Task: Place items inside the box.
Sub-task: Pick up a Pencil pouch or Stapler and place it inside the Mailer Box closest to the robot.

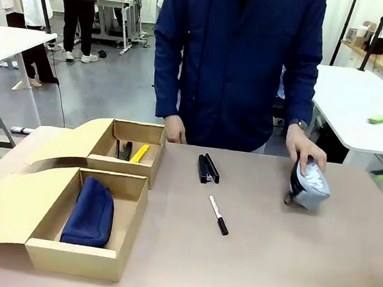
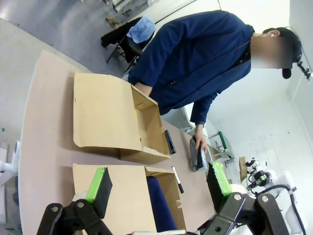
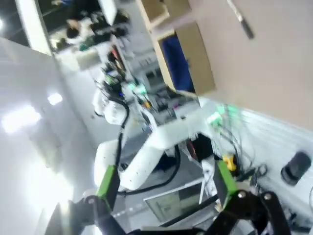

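In lower-left box (image 1: 73, 258), navy zip pouch (image 1: 89, 213); in box behind (image 1: 124, 166), yellow utility knife (image 1: 140, 153) and stapler (image 1: 125, 150); at centre frame, second stapler (image 1: 208, 168) and marker pen (image 1: 218, 215) loose on tabletop (image 1: 268, 261). Spread apart, empty: left end effector (image 2: 158, 181), right end effector (image 3: 166, 182). Risk: pen rolling away under an off-centre pinch.

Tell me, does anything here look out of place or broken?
Nothing looks damaged or spilled. A black stapler and a marker pen lie loose on the table, outside the boxes; the pen sits at a slant.
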